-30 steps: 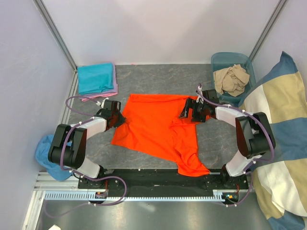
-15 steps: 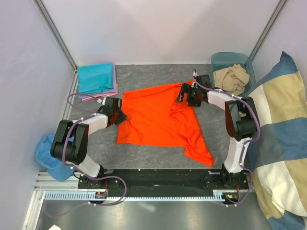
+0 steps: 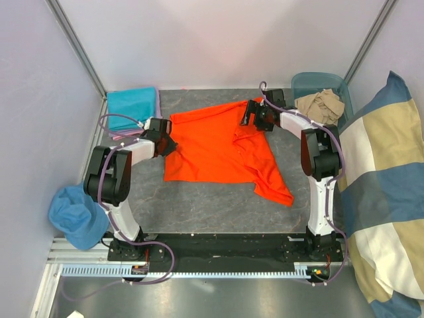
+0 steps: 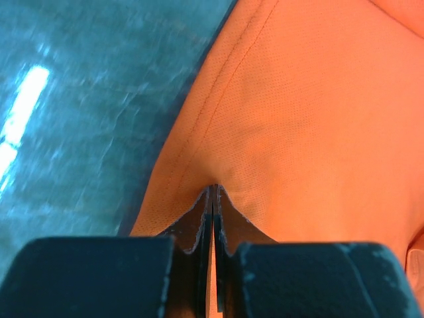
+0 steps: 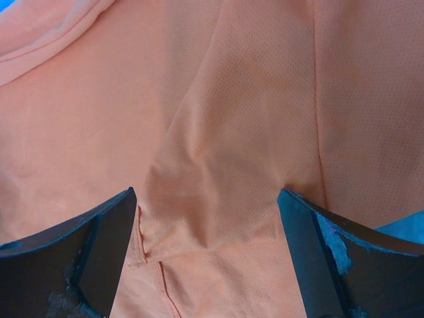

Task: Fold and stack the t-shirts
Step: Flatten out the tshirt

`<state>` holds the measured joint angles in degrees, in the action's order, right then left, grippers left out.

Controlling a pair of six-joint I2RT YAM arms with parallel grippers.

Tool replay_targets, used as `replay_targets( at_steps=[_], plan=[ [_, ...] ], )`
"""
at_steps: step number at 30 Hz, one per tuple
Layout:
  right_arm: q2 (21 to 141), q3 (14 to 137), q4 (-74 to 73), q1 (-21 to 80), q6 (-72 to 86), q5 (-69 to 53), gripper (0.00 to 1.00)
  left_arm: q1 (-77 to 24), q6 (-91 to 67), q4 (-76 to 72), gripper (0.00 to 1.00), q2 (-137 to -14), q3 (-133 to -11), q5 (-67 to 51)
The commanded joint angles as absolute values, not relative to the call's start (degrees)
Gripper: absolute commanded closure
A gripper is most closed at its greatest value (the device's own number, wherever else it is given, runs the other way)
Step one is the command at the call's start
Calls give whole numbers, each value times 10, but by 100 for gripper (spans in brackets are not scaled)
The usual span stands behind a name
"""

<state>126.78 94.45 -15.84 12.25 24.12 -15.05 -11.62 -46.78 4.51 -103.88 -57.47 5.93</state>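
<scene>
Orange cloth first: found the orange t-shirt (image 3: 225,149) lying mostly flat in the middle of the tabletop (image 3: 199,205), one sleeve trailing toward the near right, no fold made in it. Saw the left tool (image 4: 212,199) pinched tight on the shirt's left edge, stitched hem nipped between the closed jaws. Saw the right tool (image 5: 209,212) spread wide over the far right part of the same shirt, wrinkled cloth between the fingers but nothing gripped. Counted a teal t-shirt (image 3: 132,108) folded at the far left corner, atop a pink-lilac one (image 3: 121,135) showing only as a thin edge; judged those two done and stacked. Noted beige cloth (image 3: 320,108) heaped unfolded in the bin (image 3: 318,76) at the far right. Judged the task roughly midway: orange to be smoothed, folded and carried to the stack, beige after it. Could not tell whether the blue cloth (image 3: 74,215) beside the left arm's base counted among the shirts.
</scene>
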Motion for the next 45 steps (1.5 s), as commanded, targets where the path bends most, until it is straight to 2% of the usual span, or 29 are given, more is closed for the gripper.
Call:
replay_targets(
  at_steps=[1, 7, 13, 18, 25, 29, 33, 34, 37, 41, 45],
  plan=[
    [1317, 971, -193, 104, 208, -128, 2, -112, -444, 37, 94, -1064, -609, 83],
    [1270, 991, -158, 90, 193, -146, 2, -112, -413, 22, 92, -1011, -621, 98],
    [1081, 834, -100, 98, 214, -144, 2, -120, -392, 25, 89, -882, -561, 118],
    [988, 744, -113, 109, 221, -125, 2, -124, -426, 31, 89, -819, -483, 85],
    [869, 603, -222, 192, 242, 37, 2, -171, -458, 31, 90, -800, -370, 75],
    [787, 521, -264, 229, 318, 146, 2, -178, -461, 28, 90, -792, -347, 72],
    [640, 413, -300, 259, 439, 207, 2, -178, -454, 29, 79, -780, -342, 62],
    [618, 401, -308, 261, 455, 221, 3, -178, -454, 30, 73, -779, -342, 59],
    [548, 374, -363, 272, 500, 270, 4, -178, -450, 31, 66, -777, -344, 53],
    [481, 365, -444, 278, 533, 314, 4, -178, -451, 31, 64, -774, -343, 42],
    [463, 354, -476, 299, 571, 327, 6, -178, -454, 30, 64, -768, -340, 38]
  ],
)
